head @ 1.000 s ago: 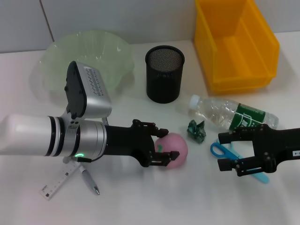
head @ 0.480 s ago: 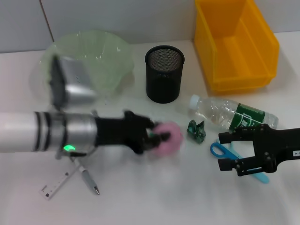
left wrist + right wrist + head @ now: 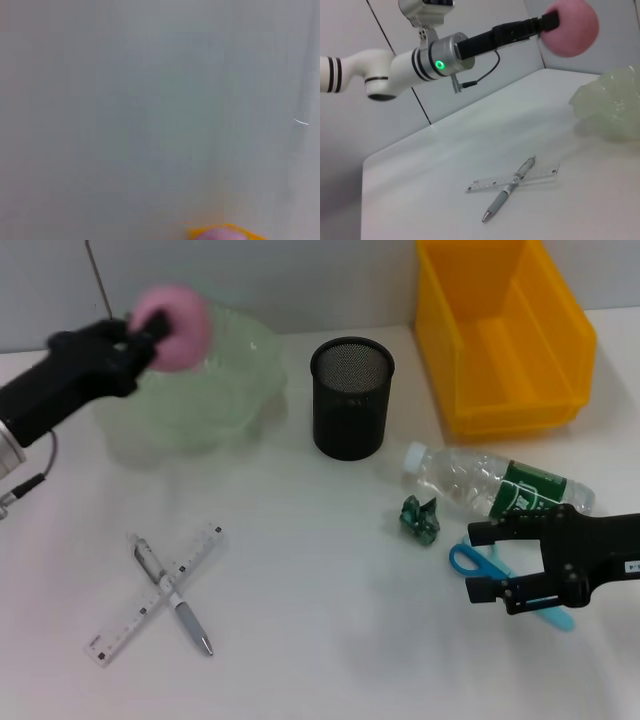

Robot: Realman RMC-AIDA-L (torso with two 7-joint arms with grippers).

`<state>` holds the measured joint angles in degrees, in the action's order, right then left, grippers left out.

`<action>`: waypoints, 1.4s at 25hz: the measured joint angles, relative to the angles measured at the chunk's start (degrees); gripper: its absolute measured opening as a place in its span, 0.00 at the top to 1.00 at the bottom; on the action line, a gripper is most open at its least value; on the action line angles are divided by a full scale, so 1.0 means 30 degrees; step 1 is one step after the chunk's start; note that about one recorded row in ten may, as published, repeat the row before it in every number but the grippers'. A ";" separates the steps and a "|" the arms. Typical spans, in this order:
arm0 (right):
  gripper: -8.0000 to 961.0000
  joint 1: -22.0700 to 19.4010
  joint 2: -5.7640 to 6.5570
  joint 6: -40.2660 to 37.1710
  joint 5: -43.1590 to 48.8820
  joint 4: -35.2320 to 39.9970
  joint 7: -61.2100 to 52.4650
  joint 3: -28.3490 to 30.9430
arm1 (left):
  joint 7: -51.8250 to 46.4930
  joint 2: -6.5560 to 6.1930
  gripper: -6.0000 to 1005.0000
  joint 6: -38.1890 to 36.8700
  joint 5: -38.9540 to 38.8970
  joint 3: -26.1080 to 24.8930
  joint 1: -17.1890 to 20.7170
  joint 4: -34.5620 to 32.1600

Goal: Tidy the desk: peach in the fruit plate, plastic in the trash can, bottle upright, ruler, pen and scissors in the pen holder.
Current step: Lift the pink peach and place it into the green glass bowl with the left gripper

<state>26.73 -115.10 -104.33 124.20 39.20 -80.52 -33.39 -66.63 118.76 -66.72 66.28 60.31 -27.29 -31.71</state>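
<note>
The pink peach (image 3: 182, 312) is held in the air over the far left rim of the pale green fruit plate (image 3: 225, 390), with my left gripper (image 3: 150, 332) shut on it. The right wrist view shows the same peach (image 3: 572, 25) above the plate (image 3: 612, 105). My right gripper (image 3: 488, 562) hovers open over the blue scissors (image 3: 464, 559). The bottle (image 3: 490, 483) lies on its side behind it. A crumpled green plastic scrap (image 3: 420, 518) rests beside the bottle. The ruler (image 3: 120, 628) and pen (image 3: 188, 625) lie crossed at front left.
The black mesh pen holder (image 3: 350, 398) stands at centre back, with the yellow trash can (image 3: 500, 335) at back right. A grey wall runs behind the desk (image 3: 320, 640). The left wrist view shows only blurred wall and a pink sliver.
My left arm has lifted the peach from the middle of the desk and swung it back and left over the fruit plate. The ruler and pen are now uncovered. The right arm stayed still.
</note>
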 joint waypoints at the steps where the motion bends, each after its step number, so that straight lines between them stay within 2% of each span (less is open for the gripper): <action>1: 0.15 0.0011 -0.0008 0.0019 0.0000 -0.0001 0.0000 -0.0003 | 0.0667 0.0037 0.77 0.0691 -0.0452 0.0007 -0.0127 0.0355; 2: 0.15 0.0025 -0.0009 0.0031 0.0000 -0.0002 0.0003 -0.0005 | 0.0667 0.0037 0.77 0.0691 -0.0452 0.0007 -0.0127 0.0355; 3: 0.15 0.0050 -0.0009 0.0031 0.0000 0.0000 0.0003 -0.0004 | 0.1574 0.0093 0.78 0.2367 -0.0807 0.0056 -0.0652 0.0982; 6: 0.15 0.0100 -0.0009 0.0036 0.0000 0.0000 0.0004 -0.0002 | 0.2325 0.0106 0.79 0.4500 -0.1101 -0.0022 -0.1895 0.2563; 7: 0.15 0.0104 -0.0009 0.0035 -0.0002 -0.0001 0.0002 -0.0002 | 0.2325 0.0106 0.79 0.4500 -0.1101 -0.0022 -0.1895 0.2563; 8: 0.15 0.0104 -0.0011 0.0034 -0.0004 -0.0002 0.0002 -0.0004 | 0.2752 0.0091 0.80 0.5719 -0.1179 0.0005 -0.2719 0.3371; 11: 0.15 0.0109 -0.0022 0.0035 -0.0005 -0.0039 0.0001 -0.0017 | 0.3163 0.0109 0.82 0.6669 -0.1185 0.0082 -0.3203 0.3760; 17: 0.15 0.0134 -0.0039 0.0033 -0.0012 -0.0059 0.0005 -0.0032 | 0.3311 0.0119 0.88 0.6974 -0.1256 0.0348 -0.3396 0.3913; 21: 0.15 0.0163 -0.0039 0.0047 -0.0012 -0.0060 0.0004 -0.0032 | 0.3252 0.0096 0.71 0.7078 -0.1265 0.0359 -0.3440 0.3902; 29: 0.15 0.0188 -0.0040 0.0060 -0.0012 -0.0088 0.0005 -0.0032 | 0.3279 0.0079 0.50 0.7101 -0.1267 0.0361 -0.3455 0.3848; 32: 0.15 0.0197 -0.0040 0.0061 -0.0014 -0.0088 0.0010 -0.0032 | 0.3282 0.0077 0.30 0.7107 -0.1267 0.0354 -0.3463 0.3815; 35: 0.15 0.0207 -0.0040 0.0064 -0.0036 -0.0090 0.0034 -0.0031 | 0.2563 -0.0020 0.29 0.6587 -0.1201 0.0426 -0.3409 0.3723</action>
<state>27.35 -115.22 -104.14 124.09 38.93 -80.41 -33.49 -58.94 118.70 -46.96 62.67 61.59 -37.52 -20.54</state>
